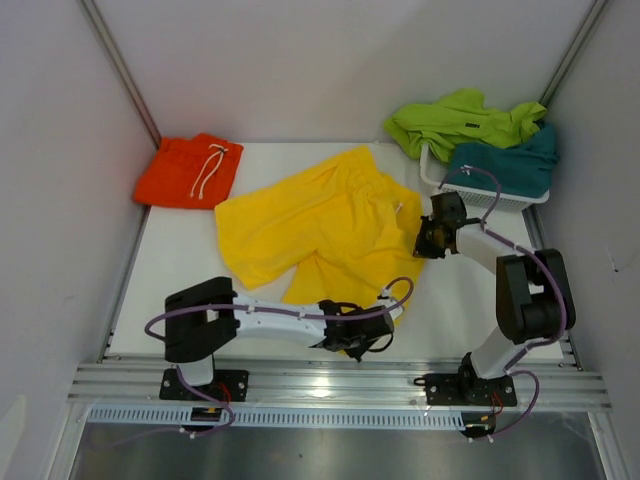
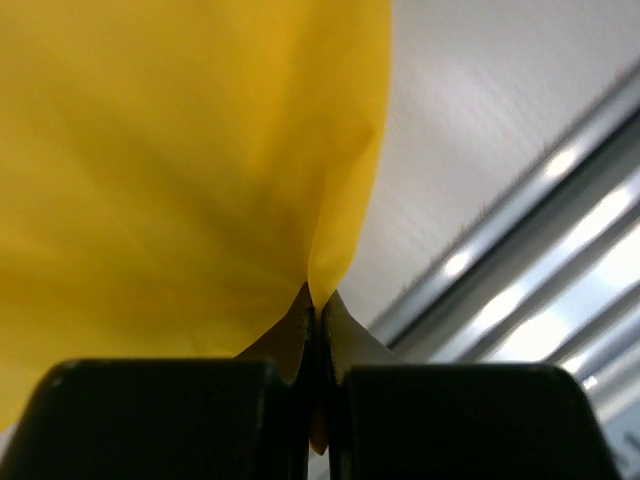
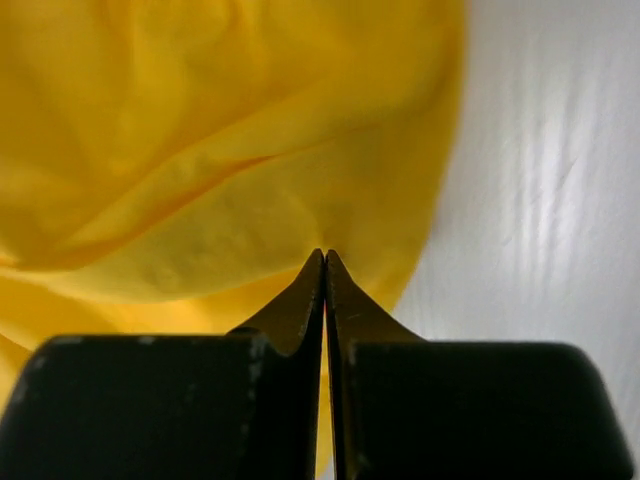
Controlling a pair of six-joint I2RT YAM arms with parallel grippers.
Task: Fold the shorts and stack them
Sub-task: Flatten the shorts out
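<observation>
Over at the far left corner of the table (image 1: pixel 170 262) lies a folded pair of orange shorts (image 1: pixel 188 170), its white drawstring showing on top, well apart from both arms.

The yellow shorts (image 1: pixel 320 225) are spread open across the middle of the table, rumpled, with one leg pointing left and the other toward the near edge and one side reaching almost to the orange pair.

The left gripper (image 1: pixel 360 338) sits low at the near edge, at the hem of the right-hand leg. Its wrist camera shows the jaws pressed together with a fold of yellow cloth pinched between them (image 2: pixel 316 300), and the metal rail (image 2: pixel 520 255) of the near edge runs just beside it.

The right gripper (image 1: pixel 422 243) is at the right side of the yellow shorts, near the waist. Its jaws are likewise closed tight, but empty, just above the yellow cloth (image 3: pixel 325 265), with bare table to the right of it.

In the far right corner stands a white basket (image 1: pixel 497 203). Green shorts (image 1: pixel 460 120) are draped over its far rim and teal shorts (image 1: pixel 512 165) lie heaped in it.
</observation>
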